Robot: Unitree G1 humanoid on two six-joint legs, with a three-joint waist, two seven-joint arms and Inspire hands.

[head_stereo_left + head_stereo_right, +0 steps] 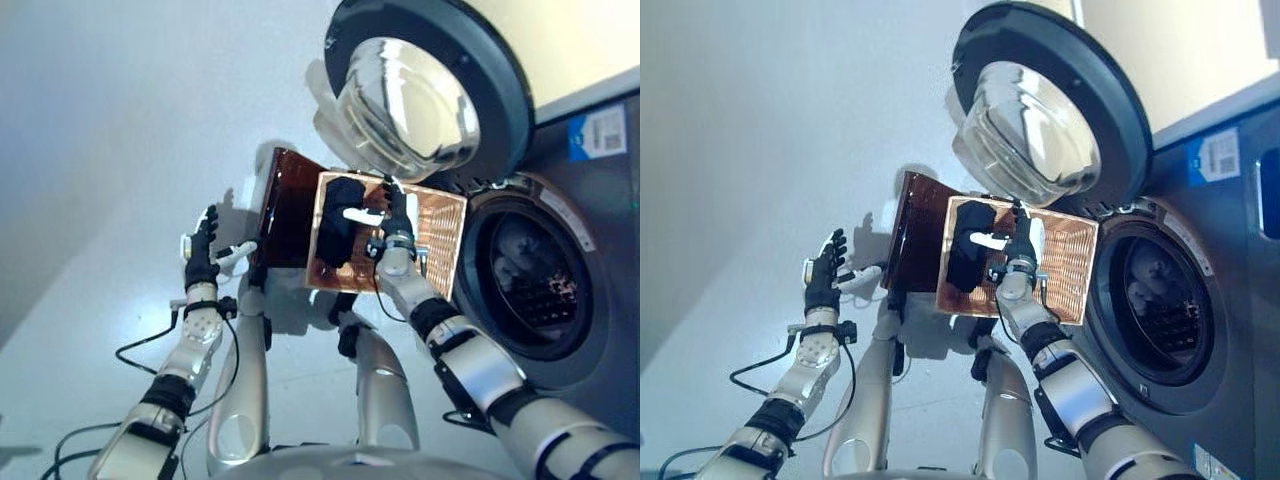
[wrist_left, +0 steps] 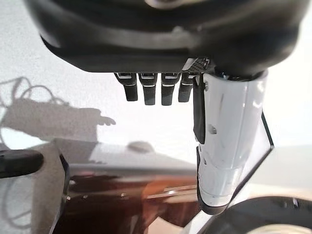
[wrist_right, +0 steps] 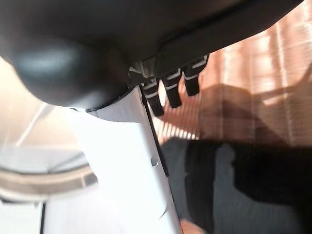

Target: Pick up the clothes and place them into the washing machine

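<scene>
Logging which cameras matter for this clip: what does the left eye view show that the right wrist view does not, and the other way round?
Of the two, only the left eye view shows the washing machine with its round door swung open, something pale inside the drum, and the left robot hand, open, beside the basket. Only the right wrist view shows the right robot hand from close up, its fingers straight above the dark garment, not gripping it. Both show the brown woven basket with that garment in it.
</scene>
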